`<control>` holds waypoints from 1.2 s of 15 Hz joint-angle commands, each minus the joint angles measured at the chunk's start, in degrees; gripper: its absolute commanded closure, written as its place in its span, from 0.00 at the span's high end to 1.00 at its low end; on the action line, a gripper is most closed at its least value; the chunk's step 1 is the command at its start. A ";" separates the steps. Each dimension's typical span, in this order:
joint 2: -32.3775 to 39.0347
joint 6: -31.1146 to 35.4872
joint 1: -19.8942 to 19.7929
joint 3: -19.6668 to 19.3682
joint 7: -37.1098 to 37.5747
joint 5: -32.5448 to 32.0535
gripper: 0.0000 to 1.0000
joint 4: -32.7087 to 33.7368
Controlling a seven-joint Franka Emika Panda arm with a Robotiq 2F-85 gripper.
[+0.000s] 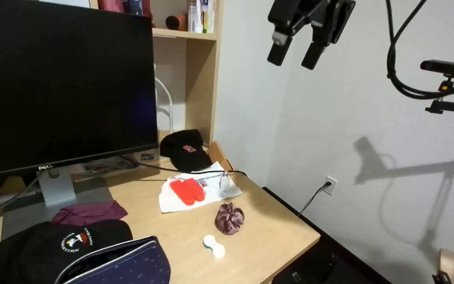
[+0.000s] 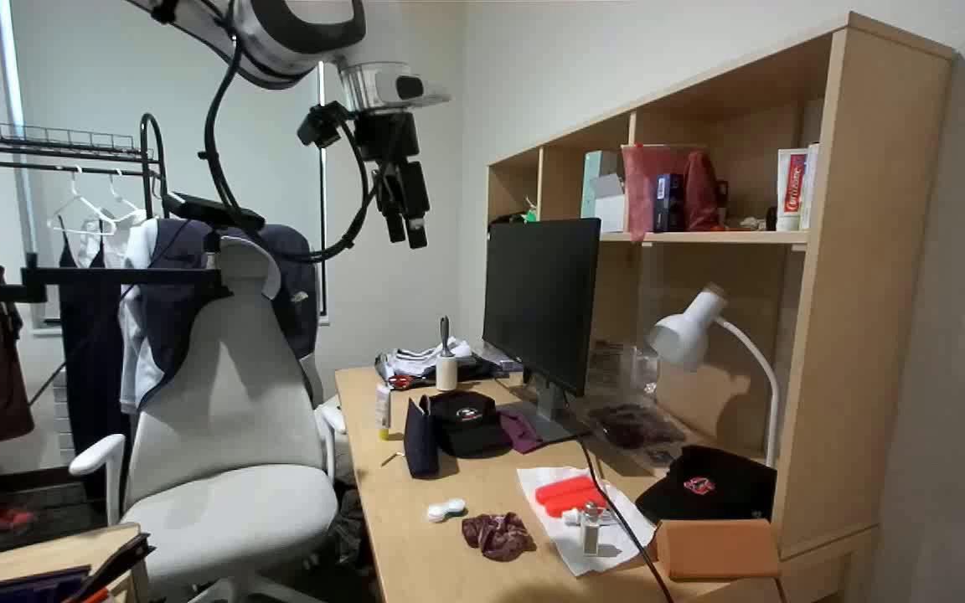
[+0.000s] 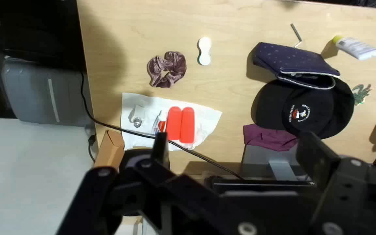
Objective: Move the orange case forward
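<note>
While the gripper (image 1: 294,61) hangs high above the desk (image 1: 274,240), its fingers (image 1: 279,51) spread wide and holding nothing, the coming move turns on a descent and a sideways shift. In an exterior view the orange case (image 1: 186,191) lies well below and left of it, flat on white paper (image 1: 170,205), beyond the scrunchie (image 1: 229,218). In the wrist view the case shows between the fingers, nearer the left one, so some shift left seems called for. Its long axis runs from the far, monitor (image 1: 65,86) side toward the near, chair (image 2: 223,394) side, roughly square to the line the fingers would close along, which suits a grip across its width. Whether its two bright lobes are joined, glare makes hard to say.
</note>
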 commanded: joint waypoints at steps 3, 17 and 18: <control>0.01 -0.15 -1.44 1.19 -0.53 0.65 1.00 0.12; 8.88 -0.75 -1.02 1.05 -0.52 2.66 1.00 6.33; 11.11 -1.29 -0.99 0.91 -0.53 3.31 1.00 7.92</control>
